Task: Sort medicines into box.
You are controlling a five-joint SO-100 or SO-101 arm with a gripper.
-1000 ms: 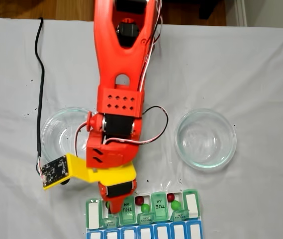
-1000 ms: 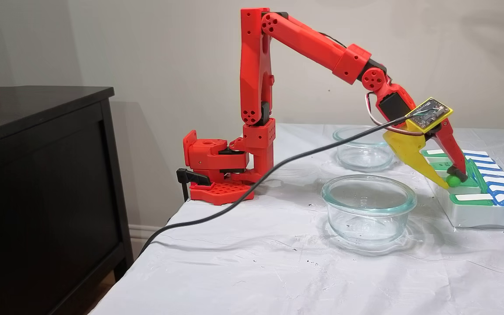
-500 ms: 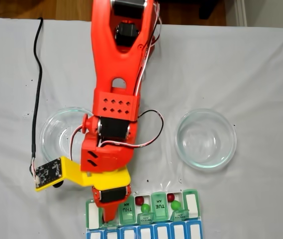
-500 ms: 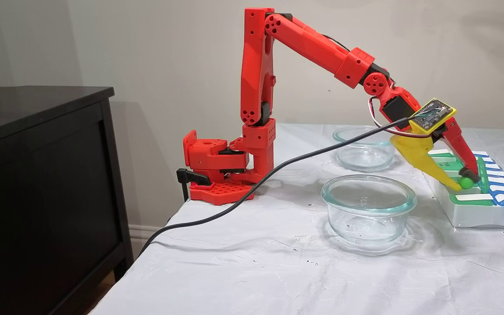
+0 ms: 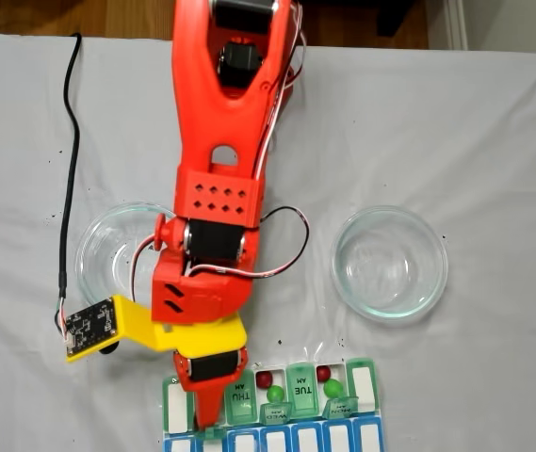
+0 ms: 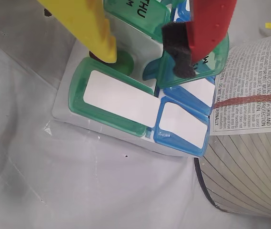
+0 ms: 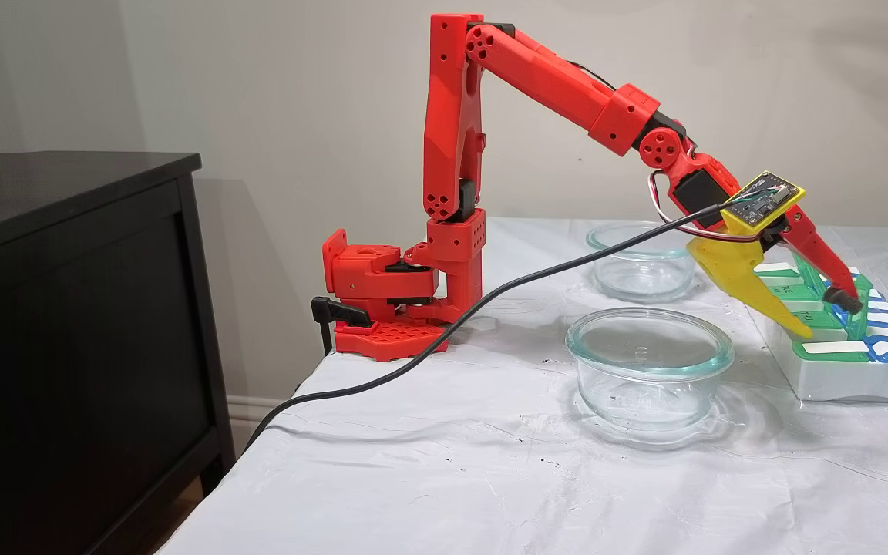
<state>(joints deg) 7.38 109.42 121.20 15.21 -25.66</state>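
Showing jaws parted over box (image 7: pixel 837 374); wrist view, green pill (image 6: pixel 123 63).

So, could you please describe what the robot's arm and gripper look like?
The arm is bright red printed plastic with black servos and thin red, white and black wires. The gripper pairs a yellow finger with a red, black-padded finger. A yellow bracket carries a bare circuit-board camera on a black cable.

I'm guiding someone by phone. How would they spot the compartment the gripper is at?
Find the pill organizer at the cloth's near edge in the top-down fixed view. The gripper hangs open over an open compartment beside the shut white-labelled end lid, left of the THU lid.
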